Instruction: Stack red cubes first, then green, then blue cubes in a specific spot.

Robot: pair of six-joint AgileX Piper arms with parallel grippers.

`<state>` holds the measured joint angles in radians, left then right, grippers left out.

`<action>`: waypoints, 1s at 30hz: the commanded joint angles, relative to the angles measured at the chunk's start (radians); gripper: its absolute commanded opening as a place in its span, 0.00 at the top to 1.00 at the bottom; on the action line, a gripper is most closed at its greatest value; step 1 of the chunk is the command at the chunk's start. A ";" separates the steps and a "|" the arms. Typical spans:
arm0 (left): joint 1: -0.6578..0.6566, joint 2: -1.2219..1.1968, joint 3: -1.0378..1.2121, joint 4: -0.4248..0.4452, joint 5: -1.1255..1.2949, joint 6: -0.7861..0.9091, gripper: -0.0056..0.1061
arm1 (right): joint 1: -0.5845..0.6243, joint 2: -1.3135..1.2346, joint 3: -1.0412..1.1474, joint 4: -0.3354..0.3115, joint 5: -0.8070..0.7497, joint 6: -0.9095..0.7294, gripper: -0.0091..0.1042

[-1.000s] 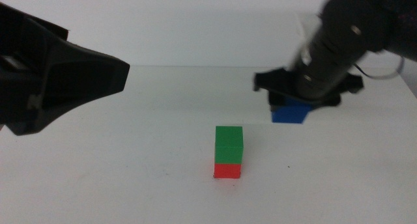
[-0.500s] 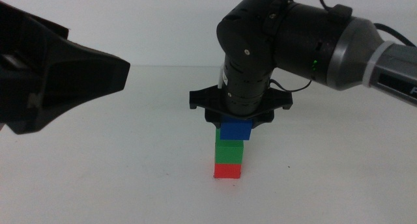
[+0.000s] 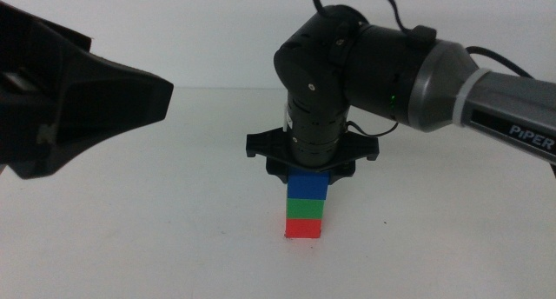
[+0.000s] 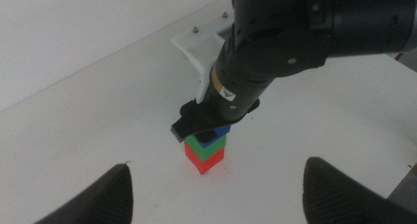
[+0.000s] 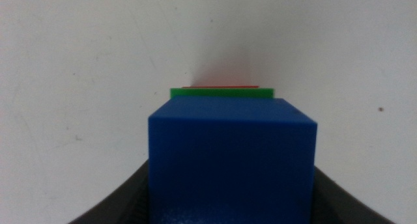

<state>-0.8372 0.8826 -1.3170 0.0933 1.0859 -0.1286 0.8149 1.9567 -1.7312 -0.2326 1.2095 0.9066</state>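
Note:
The red cube point(image 3: 305, 229) stands on the white table with the green cube point(image 3: 306, 208) on top of it. On the green cube rests the blue cube point(image 3: 308, 187), edges lined up, and my right gripper point(image 3: 309, 175) is shut on it from above. The right wrist view shows the blue cube point(image 5: 231, 159) filling the space between the jaws, with the green cube point(image 5: 221, 92) and a sliver of the red cube point(image 5: 218, 87) below. The stack covers the specific spot. My left gripper point(image 4: 225, 198) waits open, off to the left of the stack point(image 4: 207, 152).
The right arm's thick dark wrist point(image 3: 317, 90) hangs straight over the stack. A white mounting plate point(image 4: 195, 42) is part of my right gripper's mount. Bare white tabletop surrounds the stack on all sides.
My right gripper carried the blue cube from the back right to above the stack, then lowered it onto the green cube. The left gripper has not moved.

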 commanded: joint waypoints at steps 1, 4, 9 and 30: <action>0.000 -0.001 0.000 0.002 -0.013 0.001 0.18 | 0.003 0.003 -0.008 -0.011 -0.013 0.002 0.91; 0.000 -0.001 0.000 0.002 -0.013 0.001 0.18 | 0.003 0.005 -0.008 -0.011 -0.028 0.002 0.91; 0.000 -0.001 0.000 0.002 -0.013 0.001 0.18 | 0.003 0.005 -0.008 -0.035 -0.026 0.002 0.77; 0.000 -0.001 0.000 0.002 -0.018 0.002 0.18 | -0.105 -0.690 0.343 -0.151 -0.111 -0.240 0.10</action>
<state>-0.8372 0.8826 -1.3170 0.0954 1.0838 -0.1286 0.7430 1.3428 -1.4624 -0.3619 1.1285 0.7145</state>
